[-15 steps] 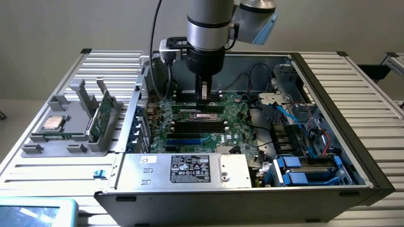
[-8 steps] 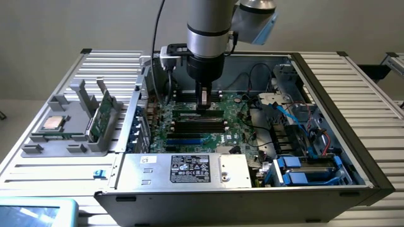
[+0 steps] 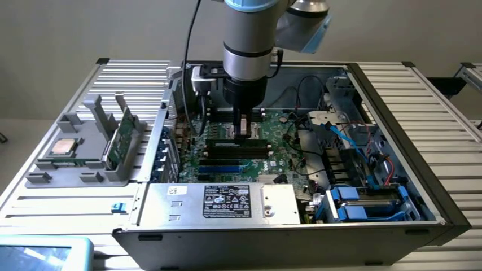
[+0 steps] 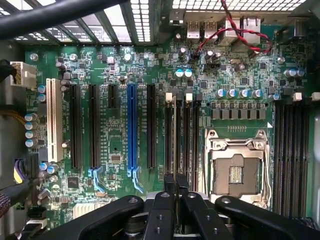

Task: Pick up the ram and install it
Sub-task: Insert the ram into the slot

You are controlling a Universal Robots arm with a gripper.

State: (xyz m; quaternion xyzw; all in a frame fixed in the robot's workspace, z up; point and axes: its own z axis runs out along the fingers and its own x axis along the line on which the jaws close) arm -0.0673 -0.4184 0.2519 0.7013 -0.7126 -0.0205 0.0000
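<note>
Exterior view: ram [image 3: 123, 140] on edge over the memory slots, long axis left-to-right, at the tips of clenched gripper [image 3: 245, 135].

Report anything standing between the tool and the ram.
Nothing does: the tool hangs inside over the motherboard, and the ram is at its fingertips over the memory slots.

Your large green motherboard [image 4: 115, 65] carries black slots [image 4: 75, 125], one long blue slot [image 4: 131, 125] and one white slot [image 4: 51, 117]. The thin ram stick [image 3: 122, 141] is green, its plastic rack [image 3: 64, 179] grey, the ribbed metal tabletop [image 3: 429, 113] silver.
</note>
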